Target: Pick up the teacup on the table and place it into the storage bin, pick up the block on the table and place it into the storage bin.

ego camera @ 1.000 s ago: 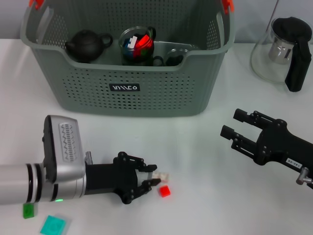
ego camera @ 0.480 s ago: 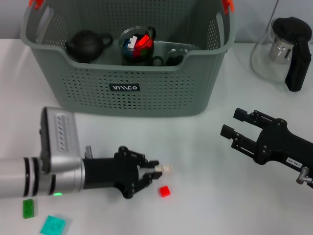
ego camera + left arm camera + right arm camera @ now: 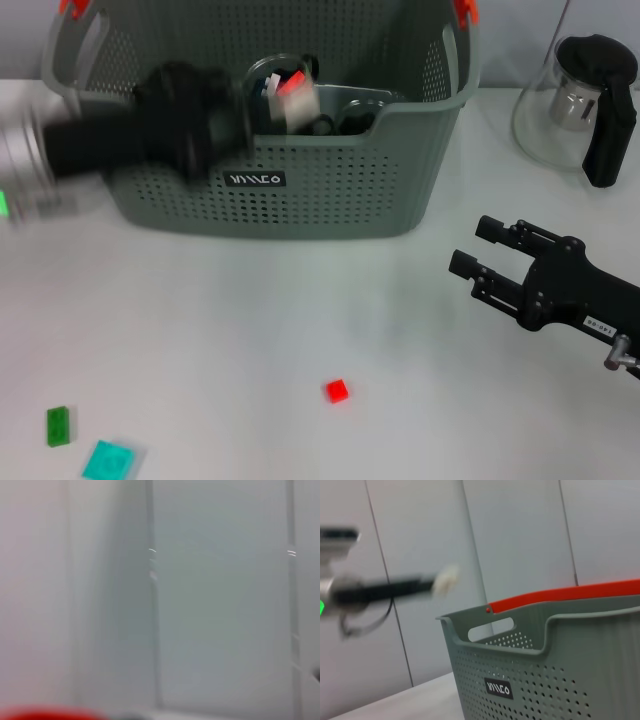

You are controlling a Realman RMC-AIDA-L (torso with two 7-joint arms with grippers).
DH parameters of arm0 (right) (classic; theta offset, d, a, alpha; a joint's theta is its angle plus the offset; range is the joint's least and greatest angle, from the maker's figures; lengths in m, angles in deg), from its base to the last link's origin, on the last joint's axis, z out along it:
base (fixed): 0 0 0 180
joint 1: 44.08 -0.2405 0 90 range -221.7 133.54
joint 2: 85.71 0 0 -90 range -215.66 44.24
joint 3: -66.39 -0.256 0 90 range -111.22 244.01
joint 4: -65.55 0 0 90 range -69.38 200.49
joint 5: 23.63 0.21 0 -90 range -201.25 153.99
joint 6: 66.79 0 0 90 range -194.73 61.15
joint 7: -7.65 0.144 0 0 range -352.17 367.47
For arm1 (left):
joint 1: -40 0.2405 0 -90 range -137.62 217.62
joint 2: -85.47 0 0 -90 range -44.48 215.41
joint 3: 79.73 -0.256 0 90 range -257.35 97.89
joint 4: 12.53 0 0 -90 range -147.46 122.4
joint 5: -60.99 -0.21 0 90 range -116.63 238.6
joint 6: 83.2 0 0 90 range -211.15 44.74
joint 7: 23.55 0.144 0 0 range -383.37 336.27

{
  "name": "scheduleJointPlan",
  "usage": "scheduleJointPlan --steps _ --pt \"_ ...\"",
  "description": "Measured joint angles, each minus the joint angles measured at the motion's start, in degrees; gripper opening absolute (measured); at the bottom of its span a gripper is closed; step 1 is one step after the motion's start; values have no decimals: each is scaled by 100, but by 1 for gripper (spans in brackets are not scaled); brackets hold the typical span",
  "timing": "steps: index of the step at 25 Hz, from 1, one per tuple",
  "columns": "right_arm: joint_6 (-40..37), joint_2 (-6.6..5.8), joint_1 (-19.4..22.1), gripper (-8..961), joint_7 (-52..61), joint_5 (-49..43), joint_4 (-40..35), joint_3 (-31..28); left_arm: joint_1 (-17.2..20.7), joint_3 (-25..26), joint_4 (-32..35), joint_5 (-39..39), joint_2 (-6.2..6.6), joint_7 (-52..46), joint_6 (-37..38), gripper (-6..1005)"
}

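Left gripper: from the head camera I see it smeared by motion, raised over the front rim of the storage bin, with a pale block at its tip; I cannot tell how firmly the fingers hold it, though it looks pinched between them.
Pale block, side-on: my right wrist camera catches it as a whitish blob at the end of the dark blurred arm, above and beside the bin's rim.
Left wrist camera: only grey blur and a red streak along one edge; I read nothing from it.
Right gripper: low over the table, right of the bin, fingers spread apart, nothing between them.
Bin contents: dark teapot hidden by the arm; a glass cup of coloured pieces.
On the table: red block, green block, teal block.
Far right: glass pitcher.
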Motion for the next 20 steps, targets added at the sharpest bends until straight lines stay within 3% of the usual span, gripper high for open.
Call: scheduleJointPlan --steps 4,7,10,14,17,20 --pt "1 13 -22 638 0 -1 21 -14 -652 -329 416 -44 280 -978 -939 188" --pt "-3 17 -30 639 0 0 23 -17 -1014 -967 395 -331 362 -1179 -2174 194" --pt "-14 18 -32 638 0 -1 25 -18 -1169 -1803 377 -764 250 -1254 -3576 200" --pt "-35 18 -31 638 0 0 27 -18 -1219 -2705 298 -1638 -84 -1451 -5519 208" --pt "-39 18 -30 638 0 -1 27 -35 -1192 -2820 266 -2087 -292 -1516 -6085 213" --pt "-40 18 -29 638 0 0 27 -64 -1145 -2837 262 -2172 -339 -1525 -6113 219"
